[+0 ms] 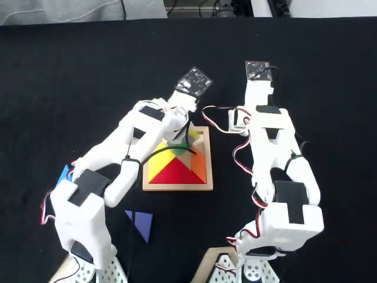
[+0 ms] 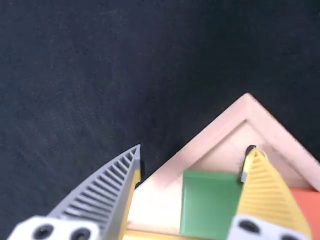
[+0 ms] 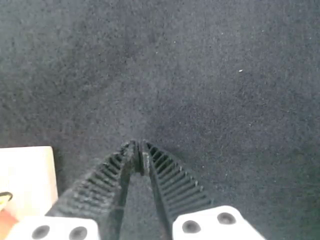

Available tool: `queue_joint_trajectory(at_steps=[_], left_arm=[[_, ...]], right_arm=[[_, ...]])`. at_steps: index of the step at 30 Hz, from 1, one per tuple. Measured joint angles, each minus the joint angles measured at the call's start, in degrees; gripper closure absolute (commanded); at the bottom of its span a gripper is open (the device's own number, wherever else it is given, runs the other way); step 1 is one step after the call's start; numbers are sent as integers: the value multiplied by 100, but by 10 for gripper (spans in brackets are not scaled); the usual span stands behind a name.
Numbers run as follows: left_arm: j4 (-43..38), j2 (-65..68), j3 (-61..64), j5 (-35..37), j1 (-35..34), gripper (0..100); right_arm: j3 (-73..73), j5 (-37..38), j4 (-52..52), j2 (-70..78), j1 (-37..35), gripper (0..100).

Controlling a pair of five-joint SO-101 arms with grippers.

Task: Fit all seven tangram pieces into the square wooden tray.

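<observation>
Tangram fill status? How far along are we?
Done: yellow triangle, red triangle, orange piece and green square lie in the square wooden tray. In hand: left jaws open astride the green square at a tray corner; right jaws shut over the black cloth. Left: purple triangle and blue piece outside the tray.

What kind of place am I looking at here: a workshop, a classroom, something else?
Probably a robotics lab or hobby bench. A small white left arm and right arm stand at a black cloth-covered table holding a wooden puzzle tray, with loose cables behind.
</observation>
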Motion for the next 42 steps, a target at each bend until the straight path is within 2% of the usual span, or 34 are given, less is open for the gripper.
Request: queue_joint_trajectory(at_steps=[6, 12, 15, 20, 24, 31, 38, 42], left_arm=[[264, 114, -123, 0, -18, 683], [1231, -237, -686, 53, -35, 683], [1758, -897, -835, 53, -343, 683], [2576, -2242, -782, 53, -1547, 683], [2875, -3007, -316, -44, -2699, 683], [3684, -3429, 246, -1433, -4185, 683], [3736, -3429, 1029, -3288, -5793, 683], [3754, -3455, 1336, -3604, -6347, 683]], right_arm=[[0, 0, 0, 0, 0, 987], [0, 0, 0, 0, 0, 987], [0, 0, 0, 0, 0, 987], [0, 0, 0, 0, 0, 987], [0, 0, 0, 0, 0, 987], [0, 0, 0, 0, 0, 987], [0, 0, 0, 0, 0, 987], [0, 0, 0, 0, 0, 987]])
